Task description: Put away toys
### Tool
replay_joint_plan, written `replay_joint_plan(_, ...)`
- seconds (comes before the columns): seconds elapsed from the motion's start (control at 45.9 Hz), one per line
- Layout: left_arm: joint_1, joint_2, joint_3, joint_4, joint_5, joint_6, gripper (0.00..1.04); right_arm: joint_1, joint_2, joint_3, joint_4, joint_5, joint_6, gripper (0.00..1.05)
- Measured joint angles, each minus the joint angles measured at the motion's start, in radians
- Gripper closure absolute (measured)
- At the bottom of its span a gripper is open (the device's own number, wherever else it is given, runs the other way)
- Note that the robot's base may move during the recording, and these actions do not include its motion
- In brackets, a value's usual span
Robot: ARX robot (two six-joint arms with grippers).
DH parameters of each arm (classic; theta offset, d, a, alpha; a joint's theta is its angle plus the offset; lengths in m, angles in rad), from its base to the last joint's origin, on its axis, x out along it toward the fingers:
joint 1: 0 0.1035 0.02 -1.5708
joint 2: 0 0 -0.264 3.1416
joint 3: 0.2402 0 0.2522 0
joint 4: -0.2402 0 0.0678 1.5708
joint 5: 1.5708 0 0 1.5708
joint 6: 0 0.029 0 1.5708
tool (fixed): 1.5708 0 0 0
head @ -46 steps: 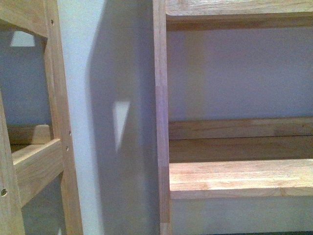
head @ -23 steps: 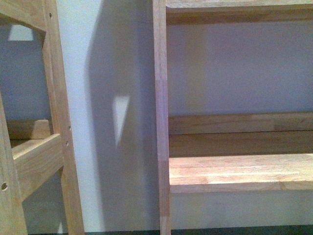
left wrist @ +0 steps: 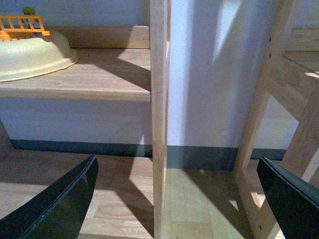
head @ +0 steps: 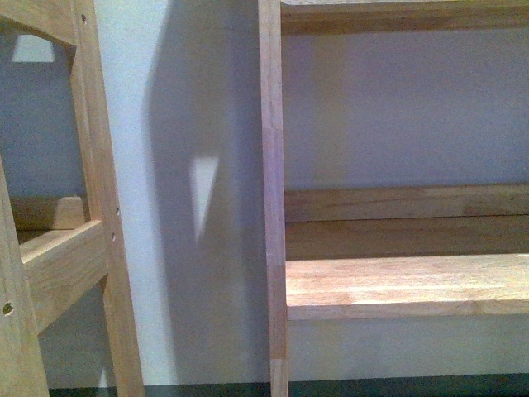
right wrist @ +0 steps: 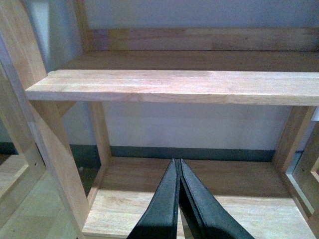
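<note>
The right claw (right wrist: 178, 199) has its black fingers pressed together, holding nothing, pointing at a bare wooden shelf (right wrist: 174, 84); the left claw (left wrist: 174, 199) is spread wide before an upright post (left wrist: 158, 119). In the front view the shelf (head: 405, 285) sits higher than a second ago. Only the left wrist view shows a cream dish (left wrist: 32, 55) and a yellow fence piece (left wrist: 22, 25); the plush toy appears in no view.

You are looking at a home interior, likely a playroom or living room. Light wooden shelving units (head: 405, 285) stand against a plain pale wall (head: 190, 99) with dark skirting (left wrist: 199, 157), over wood flooring (left wrist: 194, 209). A cream plastic toy piece with an orange fence (left wrist: 22, 25) sits on one shelf.
</note>
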Motion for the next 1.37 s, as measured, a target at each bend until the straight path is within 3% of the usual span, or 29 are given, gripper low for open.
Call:
replay_joint_plan(0.109, 0.000, 0.000, 0.000, 0.000, 0.000, 0.000, 0.06, 0.000, 0.000, 0.000, 0.000, 0.000, 0.000, 1.01)
replay_joint_plan(0.392, 0.000, 0.000, 0.000, 0.000, 0.000, 0.000, 0.06, 0.000, 0.000, 0.000, 0.000, 0.000, -0.001, 0.66)
replay_joint_plan(0.72, 0.000, 0.000, 0.000, 0.000, 0.000, 0.000, 0.06, 0.000, 0.000, 0.000, 0.000, 0.000, 0.000, 0.06)
replay_joint_plan(1.374, 0.000, 0.000, 0.000, 0.000, 0.000, 0.000, 0.06, 0.000, 0.000, 0.000, 0.000, 0.000, 0.000, 0.06)
